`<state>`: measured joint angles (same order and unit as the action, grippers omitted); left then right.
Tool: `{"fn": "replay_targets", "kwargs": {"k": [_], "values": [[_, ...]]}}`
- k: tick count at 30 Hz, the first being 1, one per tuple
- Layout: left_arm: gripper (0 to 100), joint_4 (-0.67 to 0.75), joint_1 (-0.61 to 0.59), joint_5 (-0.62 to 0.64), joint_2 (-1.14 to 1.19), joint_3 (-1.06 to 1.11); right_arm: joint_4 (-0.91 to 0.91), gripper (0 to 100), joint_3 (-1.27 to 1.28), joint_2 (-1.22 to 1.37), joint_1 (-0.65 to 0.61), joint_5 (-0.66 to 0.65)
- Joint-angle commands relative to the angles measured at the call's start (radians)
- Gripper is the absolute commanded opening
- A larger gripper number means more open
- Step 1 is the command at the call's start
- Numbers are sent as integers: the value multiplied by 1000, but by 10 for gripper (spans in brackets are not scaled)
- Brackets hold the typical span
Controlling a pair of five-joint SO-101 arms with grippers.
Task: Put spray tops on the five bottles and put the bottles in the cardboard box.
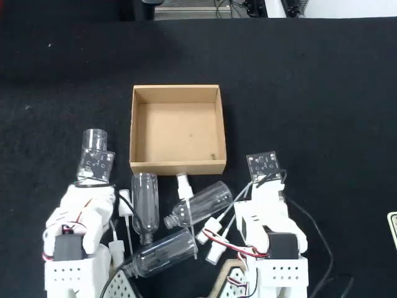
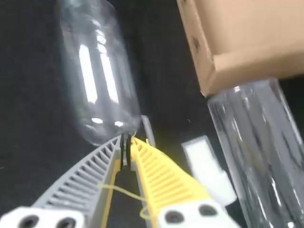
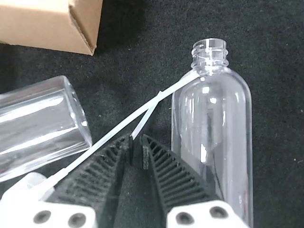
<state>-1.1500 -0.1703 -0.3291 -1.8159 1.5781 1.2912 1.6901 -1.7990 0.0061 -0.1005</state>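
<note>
Clear plastic throughout. The nearest bottle [image 1: 162,251] lies with its neck pointing near-left, and so does the second bottle [image 1: 200,203] just beyond it. The third bottle [image 1: 144,202] lies near-to-far with its neck near. Spray tops [image 1: 216,251] lie loose among them. Both the left gripper [image 2: 127,141] and the right gripper [image 3: 137,142] are pinched together and empty. The fourth bottle [image 1: 94,141] lies near-to-far just past the left tips. The box [image 1: 177,166] is farthest.
</note>
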Motion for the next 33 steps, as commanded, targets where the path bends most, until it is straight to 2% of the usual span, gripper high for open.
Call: {"fn": "replay_targets", "kwargs": {"k": [1, 6, 9, 11, 13, 16, 18, 24, 28, 33], "values": [[33, -49, -54, -17, -6, -194, 0, 12, -5, -70, -9, 5], [36, -146, -94, -23, -2, -369, -5, 12, -5, -71, -5, 3], [110, -164, -116, -66, 3, -401, -49, 12, -7, -71, -3, -8], [173, -160, -136, -107, 41, -398, -84, 12, -7, -71, -8, -87], [195, -158, -162, -126, 120, -412, -123, 12, -7, -71, -3, -222], [191, -138, -182, -149, 301, -479, -143, 12, -7, -71, -2, -414], [195, -135, -185, -153, 459, -561, -141, 12, -7, -71, -2, -480], [203, -138, -179, -155, 953, -849, -101, 12, -7, -70, -2, -488], [290, -140, -183, -150, 1267, -1029, -80, 12, -5, -70, -5, -489], [277, -138, -179, -149, 1599, -1271, -78, 12, -5, -70, -5, -489]]}}
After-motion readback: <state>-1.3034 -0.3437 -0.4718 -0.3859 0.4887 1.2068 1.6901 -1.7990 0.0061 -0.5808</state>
